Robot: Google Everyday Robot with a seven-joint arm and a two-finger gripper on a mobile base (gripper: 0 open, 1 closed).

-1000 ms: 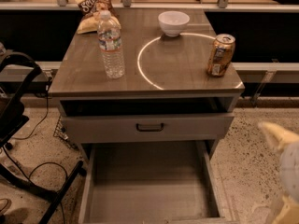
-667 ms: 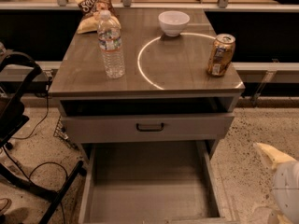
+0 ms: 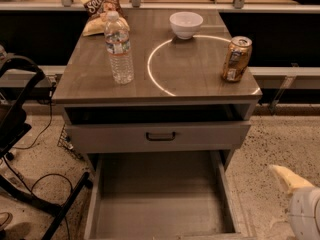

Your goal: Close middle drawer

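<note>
The middle drawer (image 3: 160,204) is pulled far out below the cabinet's upper front. Its deep plain grey box is empty, and its own front and pull are cut off by the bottom edge of the view. Above it, a grey drawer front with a small dark bar pull (image 3: 160,136) stands slightly out, with a dark gap under the tabletop. My gripper (image 3: 288,178), cream-tipped on a white arm, is low at the right, beside the open drawer's right wall and apart from it.
On the grey cabinet top (image 3: 100,79) stand a water bottle (image 3: 119,46), a white bowl (image 3: 186,24), a drink can (image 3: 236,59) and a chip bag (image 3: 101,6). A black chair frame (image 3: 20,134) and cables lie on the speckled floor at the left.
My gripper has sunk lower at the right edge of the view. The drawers and the things on top have not moved.
</note>
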